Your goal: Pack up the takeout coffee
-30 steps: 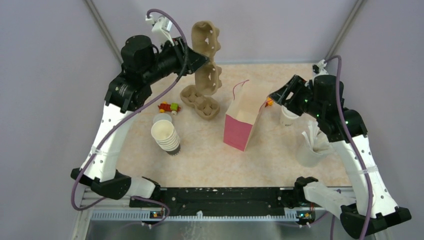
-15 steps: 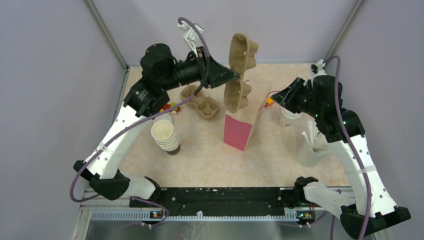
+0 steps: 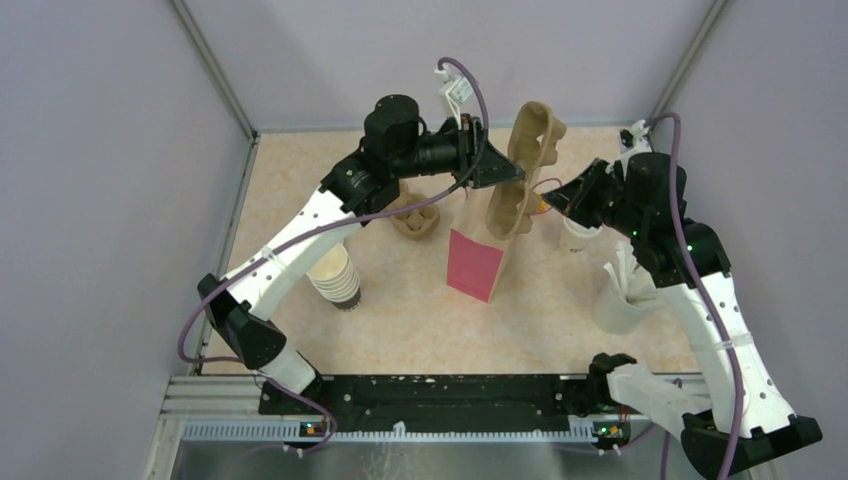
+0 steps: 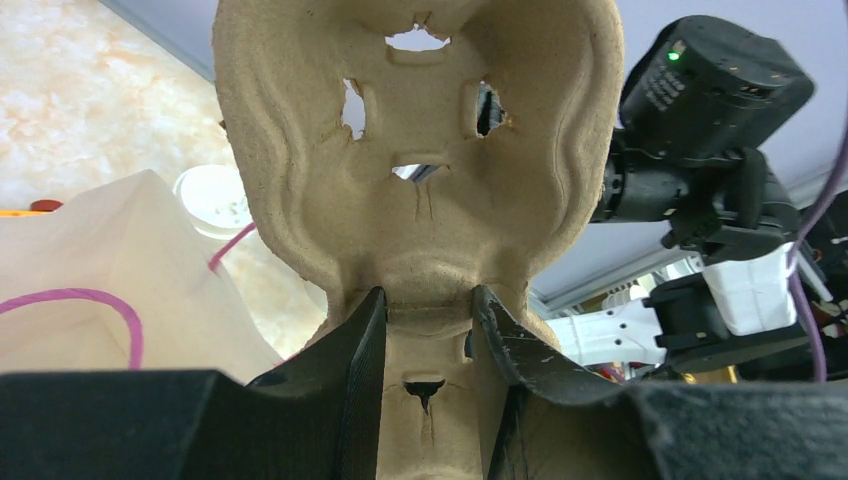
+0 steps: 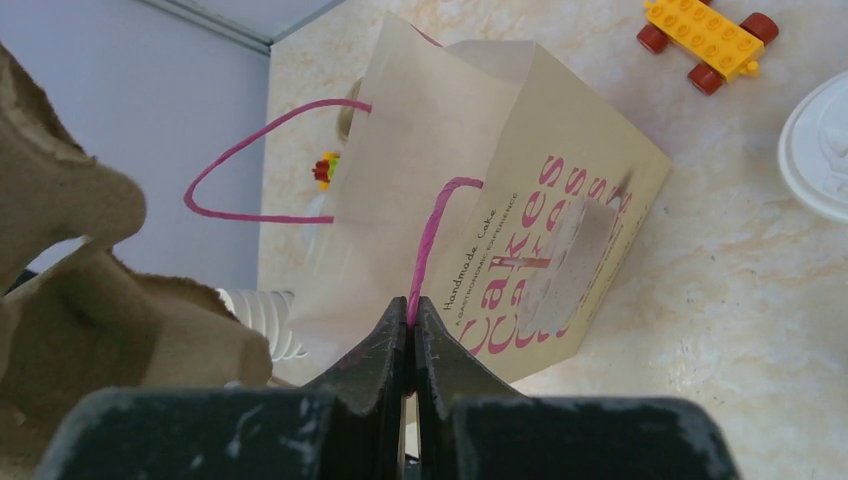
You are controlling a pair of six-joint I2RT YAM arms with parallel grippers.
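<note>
Packing barely begun: left tool [image 4: 425, 330] grips a pulp carrier [image 4: 530, 150] above the bag [image 5: 480, 130], right tool [image 5: 412, 320] pinches its pink handle [image 5: 435, 230], and the takeout coffee [image 5: 825, 145] stands unpacked on the surface [image 5: 720, 300] beside it.

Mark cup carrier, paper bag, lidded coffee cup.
cup carrier [image 4: 420, 240], left wrist view, centre of pulp body.
paper bag [image 5: 470, 140], right wrist view, cream side panel.
lidded coffee cup [image 5: 825, 150], right wrist view, white lid.

Yellow toy car [image 5: 705, 35], nested cups [image 3: 335, 275]
</note>
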